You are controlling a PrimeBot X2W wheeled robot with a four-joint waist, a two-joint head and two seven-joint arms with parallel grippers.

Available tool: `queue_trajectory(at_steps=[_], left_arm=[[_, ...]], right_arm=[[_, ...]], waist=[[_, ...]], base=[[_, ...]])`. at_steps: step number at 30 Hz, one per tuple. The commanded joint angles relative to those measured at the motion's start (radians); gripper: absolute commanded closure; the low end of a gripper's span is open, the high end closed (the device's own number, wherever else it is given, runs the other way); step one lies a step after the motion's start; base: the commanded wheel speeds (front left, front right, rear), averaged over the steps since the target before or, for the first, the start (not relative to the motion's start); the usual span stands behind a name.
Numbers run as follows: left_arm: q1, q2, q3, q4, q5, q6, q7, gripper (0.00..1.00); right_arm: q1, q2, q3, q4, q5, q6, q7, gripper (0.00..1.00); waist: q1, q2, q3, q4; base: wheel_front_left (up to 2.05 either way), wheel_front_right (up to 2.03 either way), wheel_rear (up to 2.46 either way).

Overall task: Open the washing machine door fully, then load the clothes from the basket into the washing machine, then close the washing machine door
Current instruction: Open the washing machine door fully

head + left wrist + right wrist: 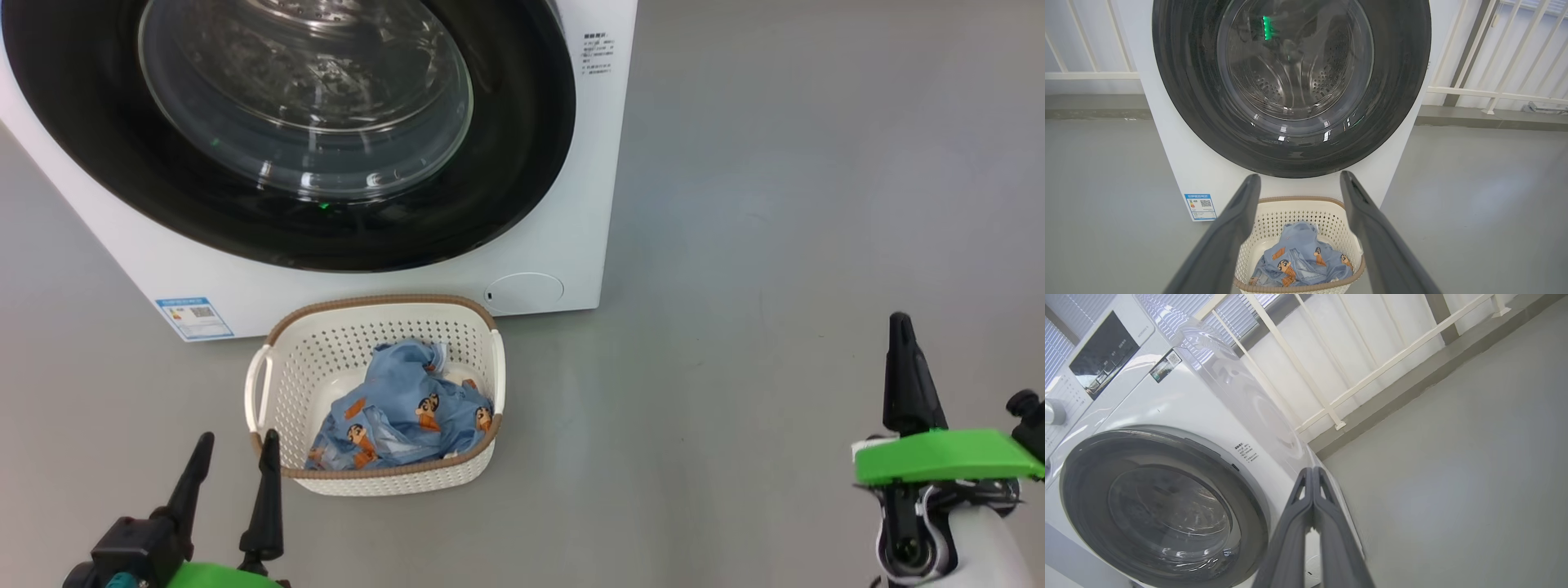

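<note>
Left gripper [237, 437], 2 fingers apart, just beside the basket [375, 300] on my feed, right gripper [900, 322] pinched together on nothing, well right of the basket, clothes [404, 412] inside it, washing machine door [306, 98] closed just behind it.

The head view looks steeply down from close in front of the washing machine [592, 229], cropping its top. The left wrist view sits low and faces the washing machine door [1292, 73] squarely across the basket [1290, 216]. The right wrist view looks up, tilted, from the machine's front corner on the robot's right. All three views share the door.
</note>
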State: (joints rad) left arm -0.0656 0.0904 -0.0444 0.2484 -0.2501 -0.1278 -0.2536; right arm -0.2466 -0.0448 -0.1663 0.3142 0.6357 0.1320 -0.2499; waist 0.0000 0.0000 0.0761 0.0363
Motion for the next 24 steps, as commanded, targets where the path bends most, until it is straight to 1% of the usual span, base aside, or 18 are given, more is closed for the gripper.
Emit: queue_trajectory(at_steps=[1,4,9,17,22,24], left_arm=[[-0.033,0.02,0.026,-0.018,-0.012,-0.003,-0.008,0.0],[-0.042,0.023,0.02,-0.018,-0.017,-0.003,-0.008,0.0],[-0.057,0.025,0.013,-0.023,-0.022,-0.003,-0.008,0.0],[-0.083,0.03,-0.011,-0.029,-0.03,-0.003,-0.008,0.0],[-0.103,0.033,-0.022,-0.04,-0.033,-0.003,-0.008,0.0],[-0.106,0.033,-0.024,-0.043,-0.032,-0.003,-0.008,0.0]], right_arm=[[-0.05,-0.005,0.032,-0.017,0.047,-0.001,-0.005,1.0],[-0.09,-0.006,0.02,-0.013,0.157,-0.001,0.022,1.0],[-0.161,-0.023,-0.004,-0.004,0.3,-0.001,0.098,1.0],[-0.287,-0.04,-0.049,0.057,0.467,-0.001,0.263,1.0],[-0.381,-0.04,-0.095,0.116,0.556,-0.001,0.37,1.0],[-0.402,-0.04,-0.105,0.129,0.573,-0.001,0.39,1.0]], waist=[[0.0,0.0,0.005,0.003],[0.0,0.0,0.016,0.009],[0.0,0.0,0.039,0.022],[0.0,0.0,0.089,0.052],[0.0,0.0,0.121,0.07],[0.0,0.0,0.127,0.074]], base=[[0.0,0.0,0.0],[0.0,0.0,0.0],[0.0,0.0,0.0],[0.0,0.0,0.0],[0.0,0.0,0.0],[0.0,0.0,0.0]])
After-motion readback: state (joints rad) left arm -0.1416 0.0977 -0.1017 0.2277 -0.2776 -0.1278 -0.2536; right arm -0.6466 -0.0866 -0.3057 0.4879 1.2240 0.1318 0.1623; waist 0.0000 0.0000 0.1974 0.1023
